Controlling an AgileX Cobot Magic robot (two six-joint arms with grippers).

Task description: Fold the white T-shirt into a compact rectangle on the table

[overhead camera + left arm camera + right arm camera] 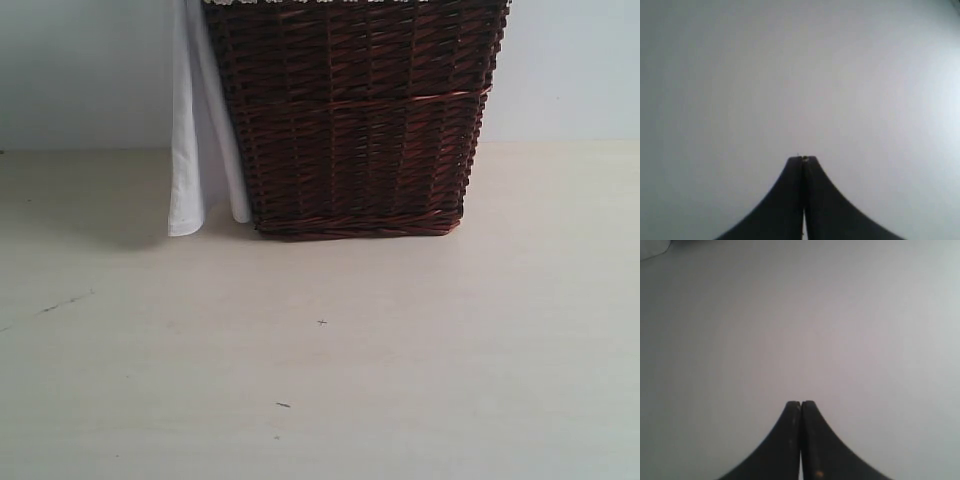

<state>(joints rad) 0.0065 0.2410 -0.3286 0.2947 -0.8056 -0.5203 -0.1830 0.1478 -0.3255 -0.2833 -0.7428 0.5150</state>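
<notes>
White T-shirt (186, 150) hangs beside the wicker basket (355, 120), down to the table (320, 350). My left gripper (803, 159) and right gripper (800, 403) are both pressed together.

L gripper (803, 159) & R gripper (800, 402): blk curved fingers (782, 205), prob. matte.

Wicker basket (355, 120), far edge of surface (400, 380): top cut off by picture edge, inside hidden. White T-shirt (186, 150): only two hanging strips show beside basket, rest cut off above. Left gripper (802, 158), right gripper (800, 402): bases cut off, backdrop featureless blur.
</notes>
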